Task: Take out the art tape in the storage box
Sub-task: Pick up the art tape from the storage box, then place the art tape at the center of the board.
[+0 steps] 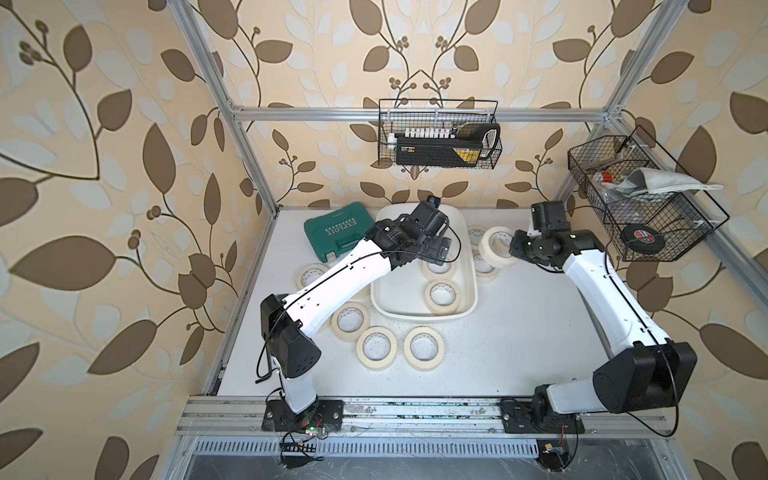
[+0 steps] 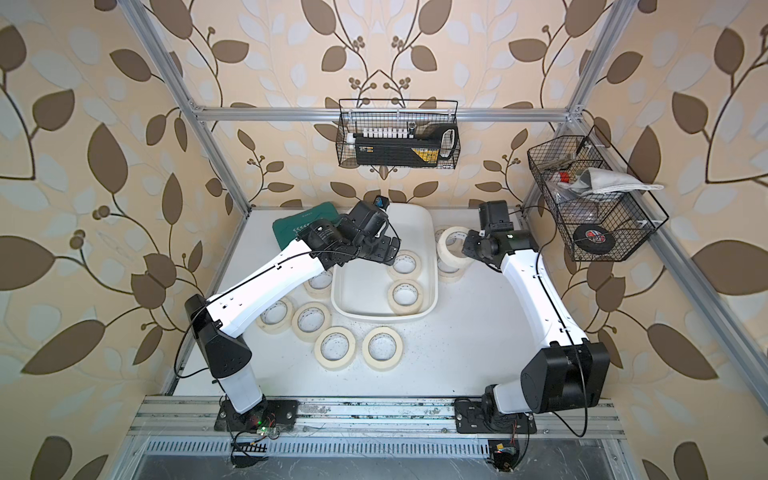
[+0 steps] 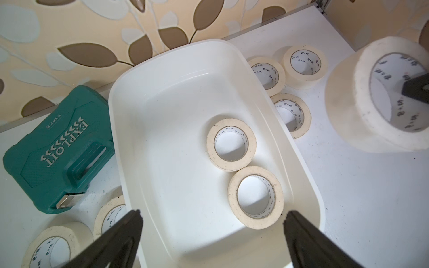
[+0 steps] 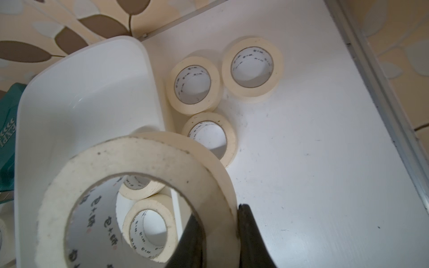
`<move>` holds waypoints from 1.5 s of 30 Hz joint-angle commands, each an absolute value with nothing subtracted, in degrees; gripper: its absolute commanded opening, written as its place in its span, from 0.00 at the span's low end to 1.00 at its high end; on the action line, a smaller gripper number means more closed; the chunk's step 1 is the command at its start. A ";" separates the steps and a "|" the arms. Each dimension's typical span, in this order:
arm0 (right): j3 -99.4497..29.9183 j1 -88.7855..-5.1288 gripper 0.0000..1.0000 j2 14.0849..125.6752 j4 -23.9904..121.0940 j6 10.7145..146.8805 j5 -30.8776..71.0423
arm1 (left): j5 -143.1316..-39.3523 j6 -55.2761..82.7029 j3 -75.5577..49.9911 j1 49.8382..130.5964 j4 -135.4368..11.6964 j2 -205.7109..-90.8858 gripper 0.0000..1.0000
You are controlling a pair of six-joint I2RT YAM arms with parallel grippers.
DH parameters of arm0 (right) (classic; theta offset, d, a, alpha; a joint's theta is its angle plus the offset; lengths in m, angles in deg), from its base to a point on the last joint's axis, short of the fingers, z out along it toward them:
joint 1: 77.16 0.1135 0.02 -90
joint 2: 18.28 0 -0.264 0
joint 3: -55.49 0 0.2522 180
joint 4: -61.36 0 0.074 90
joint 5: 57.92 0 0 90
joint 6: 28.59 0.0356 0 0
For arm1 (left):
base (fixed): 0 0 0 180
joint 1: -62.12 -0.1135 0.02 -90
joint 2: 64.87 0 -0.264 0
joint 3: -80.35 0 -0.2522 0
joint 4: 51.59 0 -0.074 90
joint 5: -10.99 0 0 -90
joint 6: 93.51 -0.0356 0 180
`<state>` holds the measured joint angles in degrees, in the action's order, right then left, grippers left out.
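Note:
The white storage box (image 1: 415, 316) stands mid-table, also seen in the other top view (image 2: 374, 314) and in the left wrist view (image 3: 162, 51). Two cream rolls of art tape lie flat inside it, one farther (image 3: 211, 148) and one nearer (image 3: 232, 197). My left gripper (image 3: 212, 215) hangs open over the box with nothing between its fingers; from above (image 1: 440, 253) it partly covers the farther roll. My right gripper (image 4: 220, 215) is shut on the wall of another art tape roll (image 4: 139, 150), held roughly flat above the table just right of the box (image 1: 486, 249).
Several tape rolls lie on the table in front of and left of the box (image 1: 424, 365), and three more along its right side (image 4: 253, 94). A green tool case (image 1: 336, 230) sits at the back left. Wire baskets hang on the back wall (image 1: 440, 137) and right wall (image 1: 644, 199).

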<state>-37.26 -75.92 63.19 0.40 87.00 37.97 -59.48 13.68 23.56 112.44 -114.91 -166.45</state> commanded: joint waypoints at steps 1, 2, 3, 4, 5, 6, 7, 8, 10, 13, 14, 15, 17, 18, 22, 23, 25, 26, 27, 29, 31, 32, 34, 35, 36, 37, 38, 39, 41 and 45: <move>-33.90 -79.38 0.00 62.22 2.35 85.21 37.65 | -57.86 14.83 23.80 112.66 -114.43 -165.37 0.99; -32.76 -80.62 0.00 62.38 3.09 85.15 37.38 | -57.96 14.79 23.80 112.66 -114.47 -165.56 0.99; -31.70 -81.71 0.00 62.55 3.83 85.12 37.14 | -58.14 14.84 23.80 112.66 -114.57 -165.63 0.99; -30.76 -82.66 0.00 62.81 4.45 85.04 36.91 | -58.19 14.75 23.80 112.66 -114.72 -165.75 0.99; -29.80 -83.70 0.00 63.28 5.26 84.97 36.76 | -58.25 14.70 23.83 112.66 -114.90 -165.95 0.99; -28.78 -84.68 0.00 63.79 6.35 84.88 36.65 | -58.33 14.80 23.89 112.66 -115.05 -166.07 0.99; -28.02 -85.67 0.00 64.40 7.27 84.77 36.40 | -58.43 14.86 23.85 112.66 -115.18 -166.13 0.99; -27.42 -86.96 0.00 65.42 8.17 84.81 35.52 | -58.52 14.76 23.83 112.66 -115.27 -166.25 0.99; -26.84 -89.06 0.00 68.01 9.66 84.94 33.81 | -58.98 14.73 23.88 112.66 -115.44 -166.47 0.99; -27.23 -90.37 0.00 71.80 10.71 84.81 34.65 | -59.12 14.66 23.89 112.66 -115.72 -166.95 0.98; -27.39 -90.58 0.00 72.85 11.21 84.74 35.25 | -59.06 14.60 23.85 112.66 -115.87 -167.12 0.98; -27.44 -90.77 0.00 74.00 11.79 84.79 35.71 | -59.02 14.61 23.89 112.66 -115.96 -167.34 0.98; -27.92 -91.19 0.00 76.13 12.47 85.11 36.06 | -58.93 14.60 23.60 112.61 -115.89 -167.68 0.98; -28.24 -91.39 0.00 77.11 12.97 85.38 36.12 | -58.87 14.48 23.27 112.57 -115.60 -167.87 0.98; -29.25 -91.49 0.00 80.31 14.46 85.43 36.17 | -59.24 14.55 21.95 112.43 -114.78 -168.33 0.96; -29.56 -91.49 0.00 80.92 14.63 85.32 36.34 | -59.45 14.60 21.35 112.42 -114.24 -168.17 0.96; -30.12 -91.53 0.00 82.27 14.63 85.09 36.99 | -59.92 14.76 20.04 112.39 -113.22 -167.79 0.96; -30.30 -91.57 0.00 82.72 14.65 85.07 37.20 | -59.99 14.90 19.84 112.38 -113.08 -167.82 0.96; -30.26 -91.57 0.00 83.20 14.88 84.99 37.26 | -59.95 14.98 19.71 112.35 -113.14 -167.85 0.96; -30.18 -91.57 0.00 84.04 15.80 84.86 36.94 | -59.86 15.09 19.92 112.39 -113.49 -168.12 0.96; -30.45 -91.58 0.00 85.25 16.35 84.88 36.46 | -59.71 15.06 20.11 112.31 -113.86 -168.31 0.96; -30.91 -91.57 0.00 86.06 16.03 84.95 36.31 | -59.63 15.08 20.19 112.30 -114.00 -168.38 0.96; -31.46 -91.57 0.03 87.04 16.04 84.97 36.26 | -59.42 15.04 20.11 112.18 -114.22 -168.39 0.96; -31.43 -91.57 0.05 87.21 16.13 85.03 36.30 | -59.44 15.13 20.07 112.20 -114.30 -168.40 0.96; -31.60 -91.57 0.07 87.51 16.14 85.06 36.31 | -59.44 15.21 19.93 112.22 -114.39 -168.41 0.96; -31.69 -91.57 0.10 87.63 16.22 85.11 36.23 | -59.53 15.17 19.92 112.21 -114.47 -168.40 0.96; -31.73 -91.57 0.13 87.80 16.35 85.08 36.06 | -59.60 15.30 19.80 112.21 -114.48 -168.40 0.96; -31.86 -91.57 0.16 87.96 16.42 85.14 35.87 | -59.59 15.28 19.67 112.13 -114.48 -168.42 0.96; -32.17 -91.62 0.19 88.52 16.23 85.13 35.52 | -59.77 15.47 19.58 112.13 -114.48 -168.48 0.96; -32.96 -91.57 0.23 89.38 15.18 84.97 34.83 | -60.18 16.06 18.53 111.87 -113.63 -168.49 0.96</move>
<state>-30.28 -91.22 88.30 15.24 85.29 36.09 -59.83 14.93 19.63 112.31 -114.78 -168.70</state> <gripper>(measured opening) 0.227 0.959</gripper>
